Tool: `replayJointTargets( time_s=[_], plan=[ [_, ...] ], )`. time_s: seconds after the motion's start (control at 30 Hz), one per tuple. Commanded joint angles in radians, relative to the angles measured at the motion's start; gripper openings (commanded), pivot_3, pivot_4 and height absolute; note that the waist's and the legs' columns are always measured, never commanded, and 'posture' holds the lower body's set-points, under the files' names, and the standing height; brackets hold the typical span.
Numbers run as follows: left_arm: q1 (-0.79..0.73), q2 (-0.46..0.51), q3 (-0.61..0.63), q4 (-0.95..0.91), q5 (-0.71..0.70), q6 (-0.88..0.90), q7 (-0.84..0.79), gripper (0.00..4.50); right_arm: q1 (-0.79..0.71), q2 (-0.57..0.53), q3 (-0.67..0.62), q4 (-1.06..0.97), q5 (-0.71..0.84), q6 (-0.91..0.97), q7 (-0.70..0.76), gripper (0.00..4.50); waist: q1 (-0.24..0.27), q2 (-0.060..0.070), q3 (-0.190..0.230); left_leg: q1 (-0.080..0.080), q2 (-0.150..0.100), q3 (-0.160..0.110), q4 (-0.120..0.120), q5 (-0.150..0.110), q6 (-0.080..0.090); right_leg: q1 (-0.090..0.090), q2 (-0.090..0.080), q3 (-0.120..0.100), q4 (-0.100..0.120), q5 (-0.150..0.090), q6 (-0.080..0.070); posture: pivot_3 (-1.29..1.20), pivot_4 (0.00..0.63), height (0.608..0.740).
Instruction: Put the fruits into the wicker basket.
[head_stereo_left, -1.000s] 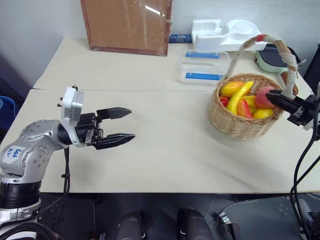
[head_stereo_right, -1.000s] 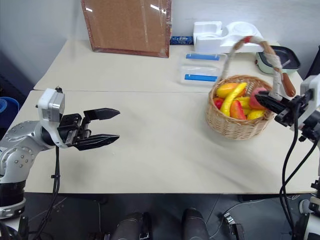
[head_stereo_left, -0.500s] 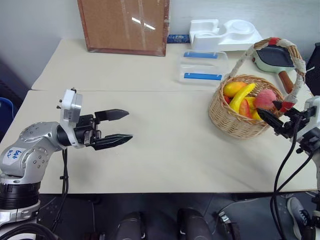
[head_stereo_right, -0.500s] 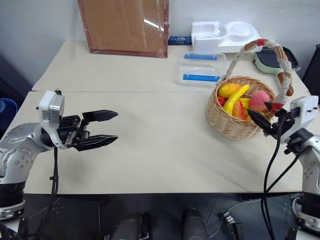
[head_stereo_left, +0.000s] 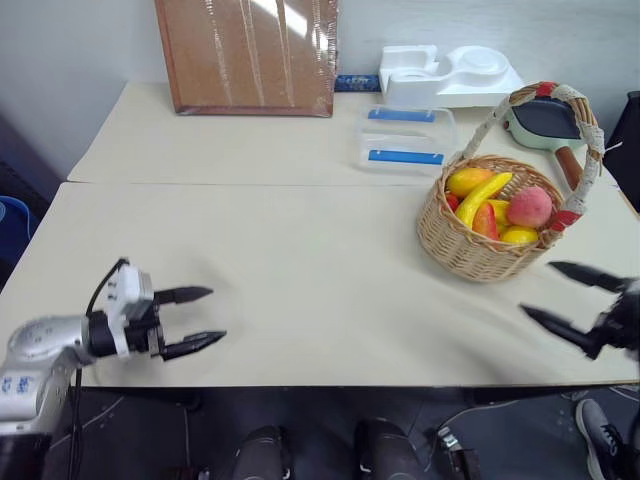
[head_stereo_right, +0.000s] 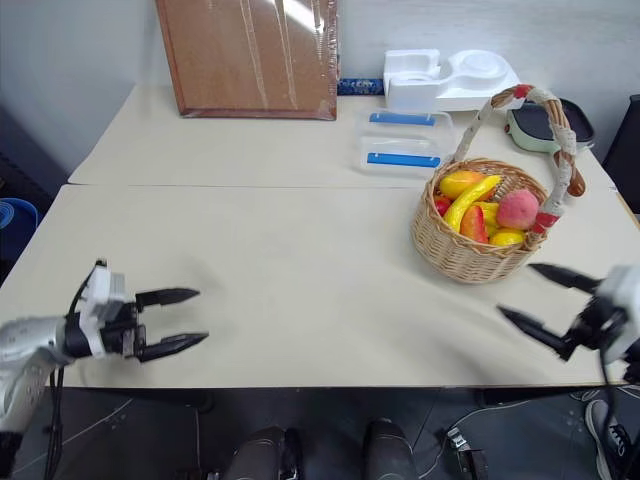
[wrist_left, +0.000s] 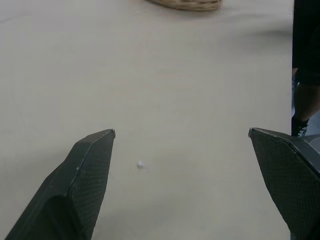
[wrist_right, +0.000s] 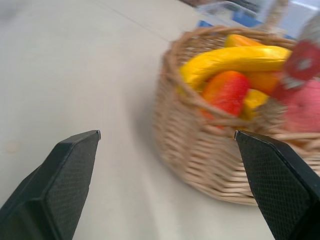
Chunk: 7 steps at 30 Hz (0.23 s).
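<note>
The wicker basket (head_stereo_left: 470, 250) stands on the right side of the table, its cloth-wrapped handle (head_stereo_left: 580, 120) arching over it. Inside lie the fruits: a pink-red peach (head_stereo_left: 531, 207) on top, a curved yellow banana (head_stereo_left: 482, 195), an orange-red mango (head_stereo_left: 486, 218) and yellow lemons (head_stereo_left: 520, 236). My right gripper (head_stereo_left: 562, 295) hovers open and empty near the table's front right edge, in front of the basket. My left gripper (head_stereo_left: 196, 320) is open and empty low over the front left of the table. In the right wrist view the basket (wrist_right: 210, 150) sits close ahead between my fingers.
A clear plastic box with blue clips (head_stereo_left: 405, 135) stands behind the basket. A white foam tray (head_stereo_left: 445, 72) and a cork board (head_stereo_left: 250, 55) are at the back. A pan with a brown handle (head_stereo_left: 545, 118) lies at the back right.
My right gripper let go of the basket's handle, opened wide and drew back and down toward the front edge. My left gripper dropped lower and to the left.
</note>
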Motion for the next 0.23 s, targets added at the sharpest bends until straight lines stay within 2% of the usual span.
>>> replayJointTargets(
  time_s=[0.03,0.13,0.23],
  plan=[
    [0.053,-0.039,0.038,-0.072,0.053,-0.077,0.080,4.50,-0.017,0.039,0.116,-0.023,-0.022,-0.117,0.085,4.47,0.000,0.000,0.000,0.000,0.000,-0.004,0.000,0.000,0.000,-0.001,0.000,0.001,0.000,0.000,0.000,0.00,0.150,0.740],
    [0.106,-0.105,0.038,-0.129,0.110,-0.149,0.168,4.50,-0.109,0.118,0.241,-0.012,-0.048,-0.139,0.048,4.47,0.000,0.000,0.000,0.000,0.000,-0.007,0.001,0.000,0.001,0.000,-0.001,0.000,0.001,0.000,0.000,0.00,0.150,0.740],
    [0.104,-0.147,0.037,-0.148,0.132,-0.196,0.212,4.50,-0.184,0.161,0.309,0.044,-0.079,-0.169,0.037,4.47,0.000,0.000,0.000,0.000,-0.001,-0.007,0.002,0.000,0.001,-0.001,-0.002,0.000,0.003,0.000,0.000,0.00,0.150,0.740]
  ],
)
